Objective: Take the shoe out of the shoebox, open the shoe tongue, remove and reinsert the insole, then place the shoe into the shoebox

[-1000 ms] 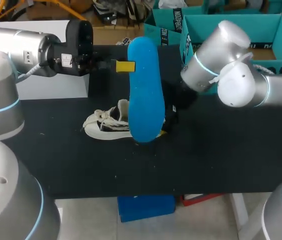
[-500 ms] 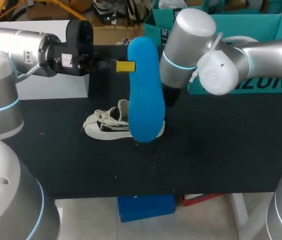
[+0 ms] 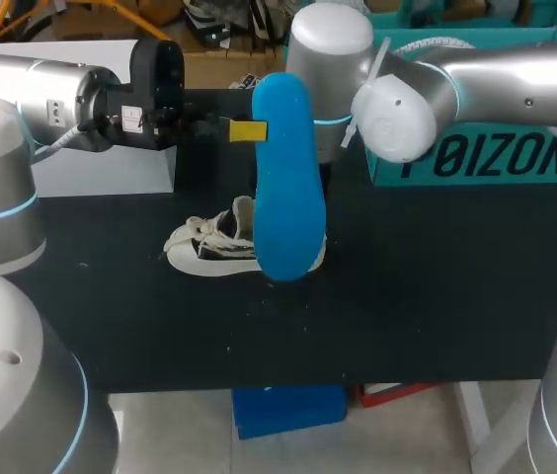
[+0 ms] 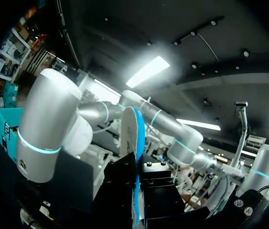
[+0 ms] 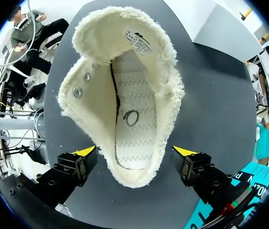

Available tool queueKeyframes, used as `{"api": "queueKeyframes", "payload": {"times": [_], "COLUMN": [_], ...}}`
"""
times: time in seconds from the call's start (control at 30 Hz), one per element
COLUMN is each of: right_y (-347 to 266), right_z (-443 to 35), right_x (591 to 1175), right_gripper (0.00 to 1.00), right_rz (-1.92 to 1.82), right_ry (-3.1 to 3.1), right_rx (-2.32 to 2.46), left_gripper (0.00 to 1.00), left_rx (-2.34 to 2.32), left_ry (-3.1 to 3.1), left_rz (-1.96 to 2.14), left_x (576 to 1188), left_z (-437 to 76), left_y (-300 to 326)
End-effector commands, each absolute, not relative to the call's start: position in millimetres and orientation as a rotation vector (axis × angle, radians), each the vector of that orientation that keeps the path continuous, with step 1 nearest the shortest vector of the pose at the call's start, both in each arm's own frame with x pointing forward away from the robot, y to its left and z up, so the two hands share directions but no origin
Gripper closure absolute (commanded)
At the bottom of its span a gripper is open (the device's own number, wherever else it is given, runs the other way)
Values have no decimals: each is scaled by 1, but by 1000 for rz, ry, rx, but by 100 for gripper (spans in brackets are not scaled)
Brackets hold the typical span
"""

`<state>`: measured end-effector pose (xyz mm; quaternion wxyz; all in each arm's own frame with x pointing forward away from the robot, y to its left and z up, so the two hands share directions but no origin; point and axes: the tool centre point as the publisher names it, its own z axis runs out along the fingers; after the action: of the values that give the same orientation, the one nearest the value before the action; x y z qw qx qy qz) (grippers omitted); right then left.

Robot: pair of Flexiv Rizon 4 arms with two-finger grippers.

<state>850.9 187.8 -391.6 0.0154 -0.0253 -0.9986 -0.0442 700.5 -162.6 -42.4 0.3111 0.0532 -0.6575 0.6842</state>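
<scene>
The blue insole (image 3: 286,188) hangs upright above the table, and my left gripper (image 3: 249,130) is shut on its upper part. In the left wrist view the insole (image 4: 135,143) shows edge-on, clamped in that gripper (image 4: 138,183). A white low-top shoe (image 3: 207,247) lies on the black table (image 3: 437,296), partly behind the insole. My right arm (image 3: 377,89) reaches in over the shoe, its gripper hidden behind the insole. From the right wrist, the shoe's mouth (image 5: 125,109) gapes with no insole inside, and my right gripper (image 5: 136,152) is open, astride the heel without touching.
The teal shoebox (image 3: 486,158) stands at the back right, behind my right arm. A white box (image 3: 111,168) sits at the back left beneath my left arm. A blue object (image 3: 288,407) lies below the table's front edge.
My right arm has swung left and toward the back, from beside the shoe's heel to above the shoe, uncovering the shoebox front. The left arm and insole have not moved.
</scene>
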Motion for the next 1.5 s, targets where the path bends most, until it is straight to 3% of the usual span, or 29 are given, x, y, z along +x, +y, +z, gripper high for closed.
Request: {"api": "queueKeyframes", "payload": {"times": [0.03, 0.6, 1.5], "right_y": [195, 196, 189], "right_z": [-394, -394, -393], "right_x": [853, 851, 846], "right_gripper": [0, 0, 0], "right_rz": [-77, -80, -842], "right_ry": [-3103, -3096, -3096], "right_rx": [-76, -68, 1], "left_gripper": [100, 100, 100], "left_rx": [142, 142, 142], "left_ry": [-1737, -1737, -1737], "left_rz": [1809, 1809, 1809], "left_x": [699, 699, 699], "left_z": [-43, -43, -43], "left_y": [-164, -164, -164]}}
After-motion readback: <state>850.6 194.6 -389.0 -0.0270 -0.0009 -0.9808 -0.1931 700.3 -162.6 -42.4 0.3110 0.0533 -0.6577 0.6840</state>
